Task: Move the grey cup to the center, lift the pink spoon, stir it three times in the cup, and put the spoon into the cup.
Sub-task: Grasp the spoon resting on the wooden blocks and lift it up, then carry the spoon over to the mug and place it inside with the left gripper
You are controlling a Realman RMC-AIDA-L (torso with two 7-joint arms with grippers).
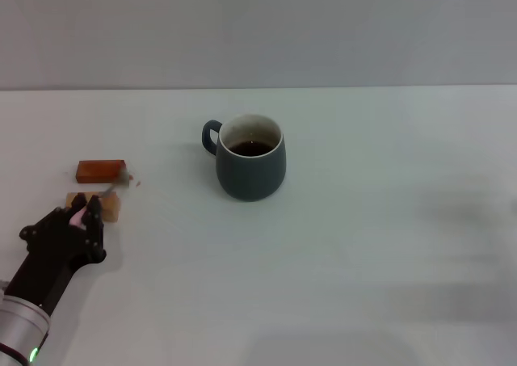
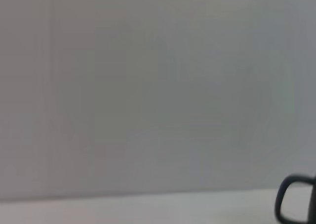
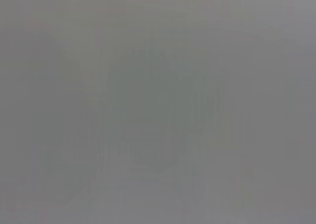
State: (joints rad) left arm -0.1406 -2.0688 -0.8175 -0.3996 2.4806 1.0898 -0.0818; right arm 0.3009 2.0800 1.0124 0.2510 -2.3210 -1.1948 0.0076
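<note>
Pink spoon (image 1: 103, 193) sits clamped in the left gripper (image 1: 84, 214) in the head view alone.

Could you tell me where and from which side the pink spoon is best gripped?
Probably by its pale handle end, from above: the pink spoon is held over the tan block, and the left gripper is already there.

Matt ceramic-looking grey cup (image 1: 251, 166), smooth white tabletop (image 1: 363, 261), glossy red block (image 1: 101, 170), wooden tan block (image 1: 111, 207)
</note>
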